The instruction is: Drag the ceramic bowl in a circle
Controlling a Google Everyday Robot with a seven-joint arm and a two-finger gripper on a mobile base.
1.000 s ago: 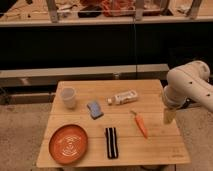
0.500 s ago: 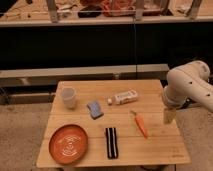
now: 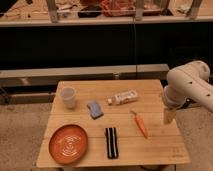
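Observation:
The ceramic bowl (image 3: 69,144) is a wide, shallow orange-red dish with faint white lines inside. It lies at the front left corner of the wooden table (image 3: 159,146). My gripper (image 3: 169,116) hangs from the white arm over the table's right edge, far to the right of the bowl. It is open and holds nothing. Nothing touches the bowl.
A white cup (image 3: 68,97) stands at the back left. A blue sponge (image 3: 94,109), a white bottle lying on its side (image 3: 123,98), an orange carrot (image 3: 141,125) and a black striped object (image 3: 111,142) lie between bowl and gripper. A dark counter runs behind the table.

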